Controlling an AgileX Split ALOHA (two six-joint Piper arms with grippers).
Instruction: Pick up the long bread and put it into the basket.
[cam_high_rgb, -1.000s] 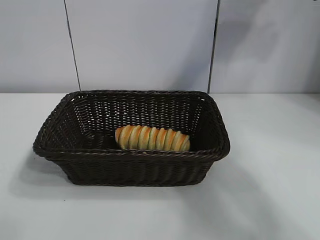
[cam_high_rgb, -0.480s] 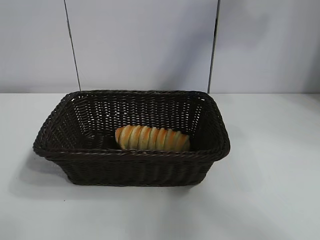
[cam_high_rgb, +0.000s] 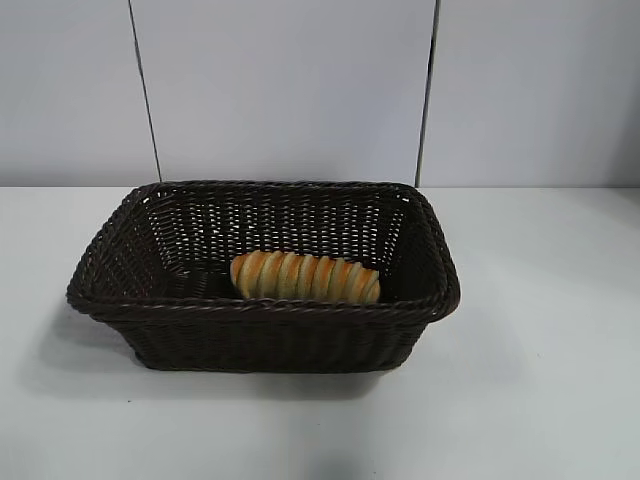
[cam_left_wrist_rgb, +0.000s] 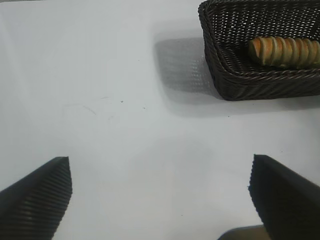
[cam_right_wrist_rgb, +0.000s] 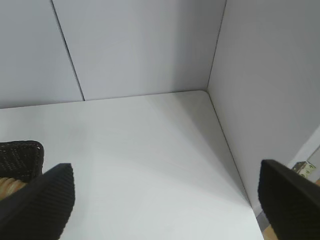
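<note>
The long bread (cam_high_rgb: 305, 277), a golden loaf with orange-brown stripes, lies inside the dark brown wicker basket (cam_high_rgb: 262, 340) near its front wall. Both also show in the left wrist view, the bread (cam_left_wrist_rgb: 285, 51) in the basket (cam_left_wrist_rgb: 235, 82). My left gripper (cam_left_wrist_rgb: 160, 172) is open and empty over bare table, well away from the basket. My right gripper (cam_right_wrist_rgb: 167, 185) is open and empty above the table near the far right corner; a corner of the basket (cam_right_wrist_rgb: 20, 157) shows beside one finger. Neither arm appears in the exterior view.
The white table (cam_high_rgb: 540, 380) spreads around the basket. White wall panels (cam_high_rgb: 290, 90) stand behind it, and a side wall (cam_right_wrist_rgb: 270, 90) closes the right end of the table. The table's edge (cam_right_wrist_rgb: 250, 207) shows near the right gripper.
</note>
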